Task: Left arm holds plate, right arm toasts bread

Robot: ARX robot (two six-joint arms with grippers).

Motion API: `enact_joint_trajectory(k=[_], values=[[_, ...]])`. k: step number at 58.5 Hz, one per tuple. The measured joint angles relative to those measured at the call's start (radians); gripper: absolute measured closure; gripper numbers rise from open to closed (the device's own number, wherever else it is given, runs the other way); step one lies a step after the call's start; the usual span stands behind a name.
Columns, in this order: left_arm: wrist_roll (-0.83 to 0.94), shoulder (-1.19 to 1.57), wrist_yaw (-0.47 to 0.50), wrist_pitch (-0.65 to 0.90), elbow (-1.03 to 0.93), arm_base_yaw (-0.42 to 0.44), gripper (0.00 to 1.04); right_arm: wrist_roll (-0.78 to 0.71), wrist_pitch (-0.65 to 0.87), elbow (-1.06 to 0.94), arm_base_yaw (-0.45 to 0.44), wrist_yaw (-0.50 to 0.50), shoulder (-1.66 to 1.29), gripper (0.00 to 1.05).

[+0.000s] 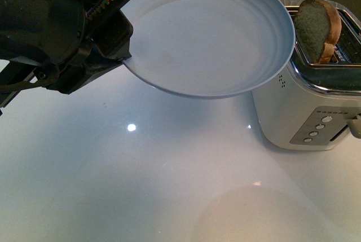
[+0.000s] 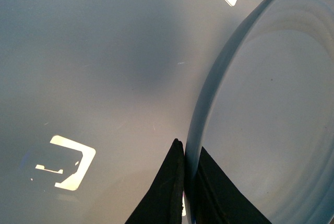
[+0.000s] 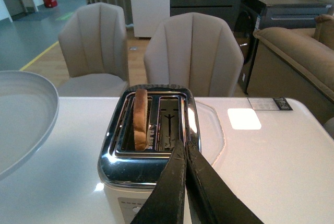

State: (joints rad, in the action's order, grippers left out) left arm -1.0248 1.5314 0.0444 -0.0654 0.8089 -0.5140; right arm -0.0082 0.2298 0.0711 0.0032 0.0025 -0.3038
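Glossy white table (image 1: 84, 197); smooth, faintly shiny plate (image 1: 208, 39); toaster (image 1: 293, 112) topped in polished chrome; porous, matt bread (image 1: 318, 27).

Left tool (image 2: 187, 156) clamps plate (image 1: 208, 39) rim; right tool (image 3: 183, 148) closed.

Most of the white table (image 1: 141, 185) lies open in front, and there is room to pass beneath the plate (image 1: 208, 33), which hangs above it with its rim close to the toaster (image 1: 304, 112) on the right, leaving only a narrow gap on that side. The bread (image 1: 318, 27) stands up out of the slot nearer the plate, while the second slot (image 3: 169, 122) is open from above. The left arm (image 1: 51, 27) blocks the left corner, and two chairs (image 3: 193, 51) stand behind the table's far edge.
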Motion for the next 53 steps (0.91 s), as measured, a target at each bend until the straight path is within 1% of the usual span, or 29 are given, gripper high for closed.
enact_joint_trajectory(k=[21,30,31,35,37,53], values=[[0.003,-0.004,0.001,0.0,-0.007,-0.002,1.02,0.0,-0.051,-0.034,0.0,0.0,0.084,1.03],[0.003,-0.008,0.004,0.0,-0.007,-0.003,1.02,0.0,-0.051,-0.043,0.0,0.0,0.128,1.03],[0.003,-0.008,0.004,0.0,-0.008,-0.003,1.02,0.0,-0.058,-0.042,0.0,0.0,0.135,1.03],[0.003,-0.011,0.004,0.0,-0.008,-0.004,1.02,0.001,-0.192,-0.042,0.0,-0.003,0.232,1.03],[0.003,-0.011,0.005,0.0,-0.008,-0.005,1.02,0.001,-0.216,-0.043,0.0,-0.001,0.265,1.03],[0.003,-0.014,0.005,0.0,-0.008,-0.009,1.02,0.001,-0.229,-0.042,0.0,-0.001,0.296,1.03]])
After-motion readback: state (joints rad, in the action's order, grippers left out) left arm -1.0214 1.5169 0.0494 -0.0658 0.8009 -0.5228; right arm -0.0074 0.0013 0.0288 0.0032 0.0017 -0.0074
